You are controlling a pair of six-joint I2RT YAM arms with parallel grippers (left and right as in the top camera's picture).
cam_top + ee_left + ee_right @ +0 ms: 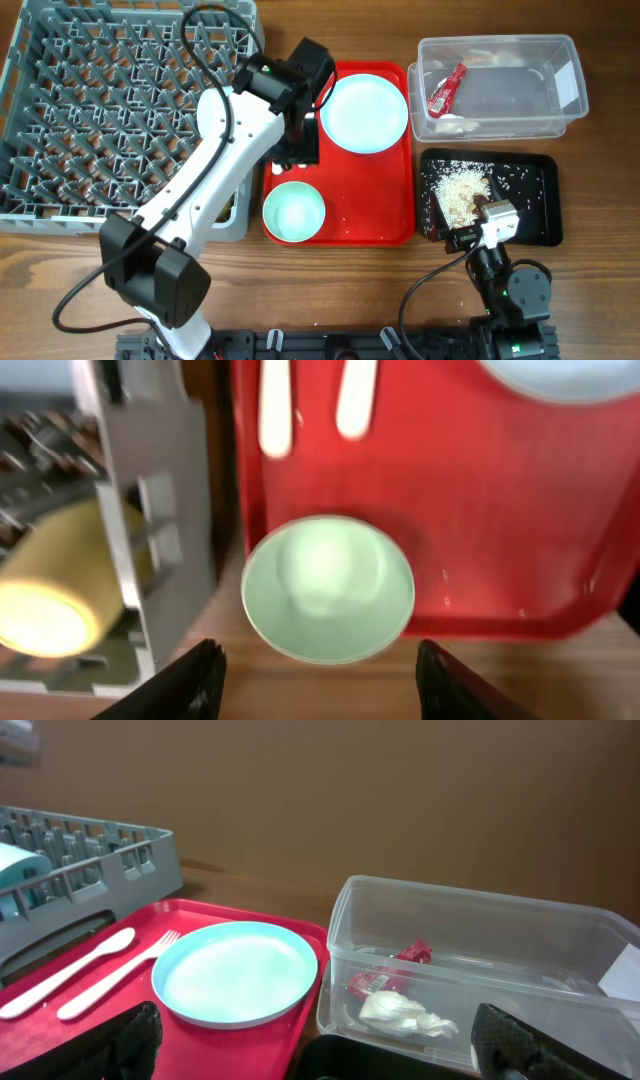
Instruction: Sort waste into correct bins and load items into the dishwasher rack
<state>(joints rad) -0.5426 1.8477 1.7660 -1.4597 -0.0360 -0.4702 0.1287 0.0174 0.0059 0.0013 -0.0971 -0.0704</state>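
Observation:
The pale blue plate point(363, 112) lies at the back of the red tray point(390, 215). One pale blue-green bowl point(293, 211) stands at the tray's front left. My left gripper point(299, 148) hovers over the tray's left side, open and empty. In the left wrist view the bowl point(328, 588) sits just ahead of the open fingers point(320, 685), with the white spoon point(275, 405) and fork point(355, 395) beyond. The yellow cup point(50, 585) lies in the grey rack point(110, 100). My right gripper point(478, 222) is open over the black tray point(535, 205), which holds the food scraps point(464, 190). The red wrapper point(447, 88) lies in the clear tub point(565, 75).
A crumpled white tissue point(405, 1012) lies in the tub beside the wrapper point(390, 970). The right wrist view shows a pale bowl point(20, 865) standing in the rack, and the plate point(240, 970), spoon point(65, 970) and fork point(115, 975) on the tray.

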